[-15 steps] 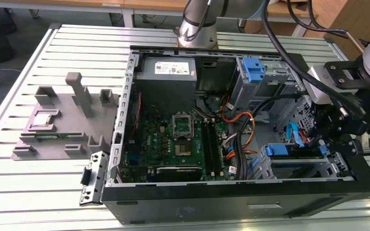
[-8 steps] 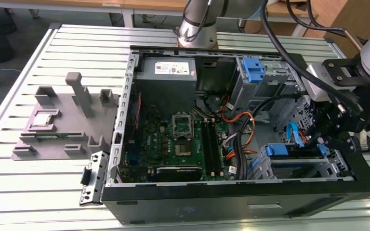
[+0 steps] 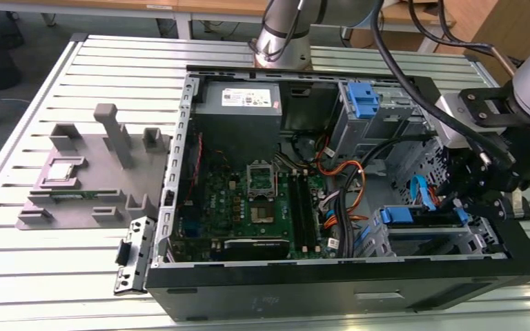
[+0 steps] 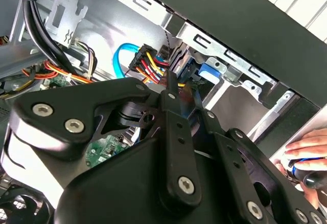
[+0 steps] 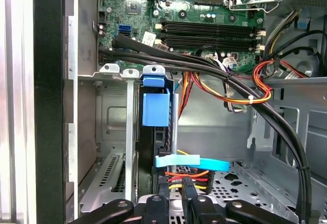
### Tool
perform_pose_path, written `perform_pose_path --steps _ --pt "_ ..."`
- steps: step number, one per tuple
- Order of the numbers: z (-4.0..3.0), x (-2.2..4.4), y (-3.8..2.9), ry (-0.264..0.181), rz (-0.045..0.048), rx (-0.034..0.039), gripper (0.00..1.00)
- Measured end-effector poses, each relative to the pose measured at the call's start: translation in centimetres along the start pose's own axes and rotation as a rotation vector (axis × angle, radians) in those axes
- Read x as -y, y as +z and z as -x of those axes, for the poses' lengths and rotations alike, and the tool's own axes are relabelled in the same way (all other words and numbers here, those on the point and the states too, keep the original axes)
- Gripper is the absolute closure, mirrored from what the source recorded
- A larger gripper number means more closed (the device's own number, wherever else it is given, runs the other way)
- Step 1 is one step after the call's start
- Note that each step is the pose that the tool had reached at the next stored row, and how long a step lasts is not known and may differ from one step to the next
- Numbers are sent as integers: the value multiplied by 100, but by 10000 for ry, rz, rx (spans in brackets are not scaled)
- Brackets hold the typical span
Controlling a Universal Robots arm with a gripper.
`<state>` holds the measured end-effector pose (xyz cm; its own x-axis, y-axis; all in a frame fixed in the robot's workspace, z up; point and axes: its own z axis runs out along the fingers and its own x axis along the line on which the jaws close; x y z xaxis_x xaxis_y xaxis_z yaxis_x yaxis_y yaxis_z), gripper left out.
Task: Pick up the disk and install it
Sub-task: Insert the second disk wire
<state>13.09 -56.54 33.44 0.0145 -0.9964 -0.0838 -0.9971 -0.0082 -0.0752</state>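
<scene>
Blue-railed disk (image 5: 153, 132) sits edgewise in the perforated steel bay (image 5: 110, 127).

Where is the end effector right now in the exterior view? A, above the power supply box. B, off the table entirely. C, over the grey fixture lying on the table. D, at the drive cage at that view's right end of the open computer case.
D: in the exterior view the end effector reaches down at the drive cage, at that view's right end of the open computer case.
</scene>
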Motion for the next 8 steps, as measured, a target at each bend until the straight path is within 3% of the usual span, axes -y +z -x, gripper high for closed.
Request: perform_pose_path --steps 8 --pt "-1 2 5 4 25 31 75"
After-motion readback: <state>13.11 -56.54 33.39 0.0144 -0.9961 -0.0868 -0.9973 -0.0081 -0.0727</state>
